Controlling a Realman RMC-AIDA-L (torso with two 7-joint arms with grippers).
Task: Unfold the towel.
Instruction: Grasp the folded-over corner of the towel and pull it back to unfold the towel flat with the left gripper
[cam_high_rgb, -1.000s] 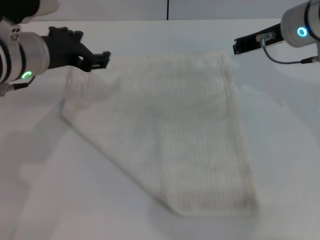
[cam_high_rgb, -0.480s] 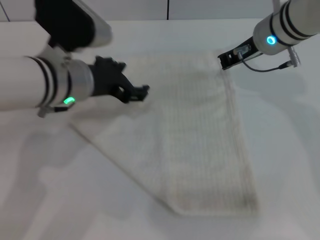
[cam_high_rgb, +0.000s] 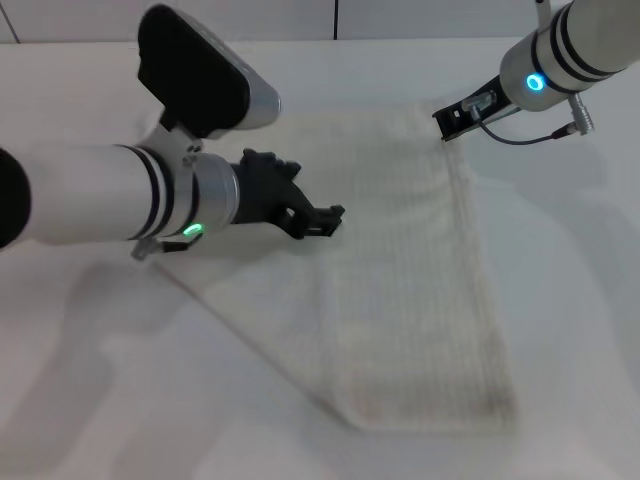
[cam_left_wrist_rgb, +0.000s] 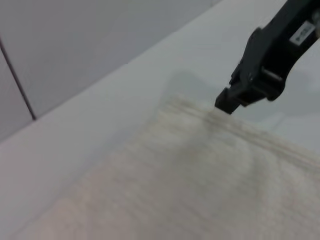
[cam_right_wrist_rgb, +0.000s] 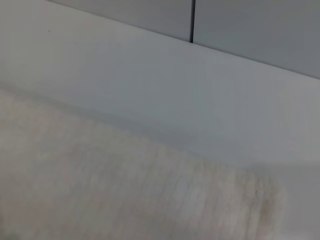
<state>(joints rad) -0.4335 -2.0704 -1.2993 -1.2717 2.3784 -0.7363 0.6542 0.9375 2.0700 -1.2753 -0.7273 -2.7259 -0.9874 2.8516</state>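
The towel (cam_high_rgb: 400, 290) is an off-white ribbed cloth lying flat and folded on the white table (cam_high_rgb: 580, 300), with one diagonal edge at its left. No red tag shows. My left gripper (cam_high_rgb: 322, 214) hovers open and empty over the towel's left-middle part. My right gripper (cam_high_rgb: 445, 124) is at the towel's far right corner. It also shows in the left wrist view (cam_left_wrist_rgb: 227, 104), with its tip at the towel's (cam_left_wrist_rgb: 200, 190) hemmed edge. The right wrist view shows only the towel's far edge (cam_right_wrist_rgb: 125, 200), bare table and the wall behind.
A grey wall with a dark vertical seam (cam_high_rgb: 334, 18) stands behind the table. My left forearm (cam_high_rgb: 90, 195) reaches over the table's left side. A cable (cam_high_rgb: 530, 135) hangs from the right arm.
My left arm has swung in from the far left toward the towel's middle. My right gripper has moved left and down to the towel's far right corner. The towel has not moved.
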